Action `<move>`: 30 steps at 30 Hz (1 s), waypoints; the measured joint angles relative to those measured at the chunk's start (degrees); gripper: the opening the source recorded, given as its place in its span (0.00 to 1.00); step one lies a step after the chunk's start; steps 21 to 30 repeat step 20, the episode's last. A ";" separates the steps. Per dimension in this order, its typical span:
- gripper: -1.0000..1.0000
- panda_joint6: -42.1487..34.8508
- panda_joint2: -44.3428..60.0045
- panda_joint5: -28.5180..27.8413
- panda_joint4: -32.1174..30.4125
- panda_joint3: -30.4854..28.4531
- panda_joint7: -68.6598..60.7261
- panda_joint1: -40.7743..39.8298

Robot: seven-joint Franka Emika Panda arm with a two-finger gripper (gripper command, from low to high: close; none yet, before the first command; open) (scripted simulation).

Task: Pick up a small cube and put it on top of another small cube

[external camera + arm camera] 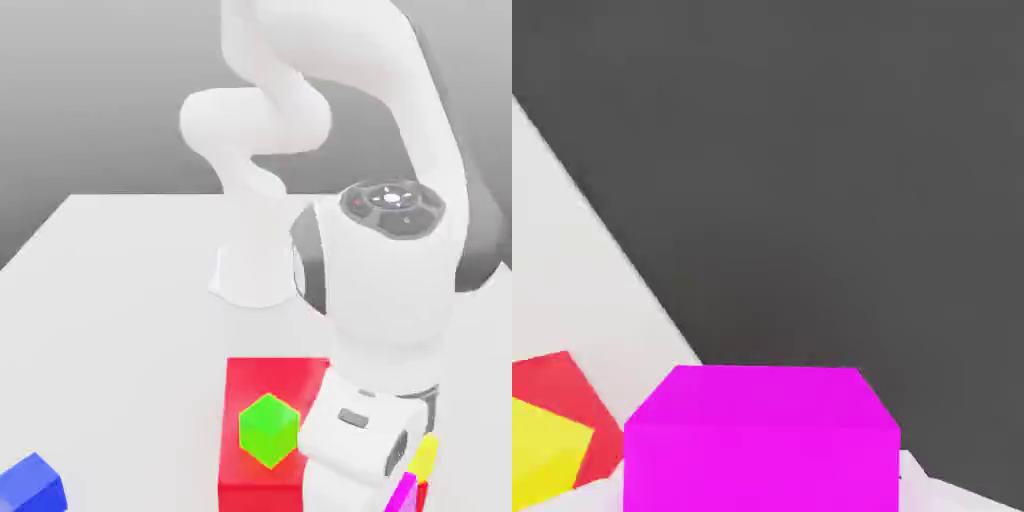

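Magenta fills the lower middle of the hand view: the small pink cube (761,440) sits right under the camera, its top face and one side face showing. In the exterior view the same cube (404,495) is a slanted sliver at the bottom right edge of the frame, tucked against the low end of the white arm (390,270). Whether the fingers are open or closed on it cannot be told. Just beside it lies the yellow cube (542,452), at the lower left of the hand view with red showing behind it; in the exterior view it is a thin yellow strip (425,457) just above the pink one, partly hidden by the arm. Counting by colour, there is one pink cube, one yellow, one green, one blue and one red, five cubes in all, plus one flat red block. The blue cube (30,485) rests alone on the white counter (120,300) in the lower left corner of the exterior view, well apart from the rest. The red block (250,385) lies at the bottom centre, and the green cube (268,430) stands on top of it, turned corner-on. Farther back, the arm bends down over the block's right side, and its round base (250,275) stands on the counter mid-frame before a grey backdrop.
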 joint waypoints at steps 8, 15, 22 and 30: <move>0.00 -2.43 -2.03 2.62 -1.37 -12.41 13.75 -7.78; 0.00 1.09 -0.34 6.01 -4.21 -18.26 22.88 -11.77; 1.00 4.00 2.87 7.67 -4.06 -17.26 21.95 -12.68; 1.00 4.00 2.87 7.67 -4.06 -17.26 21.95 -12.68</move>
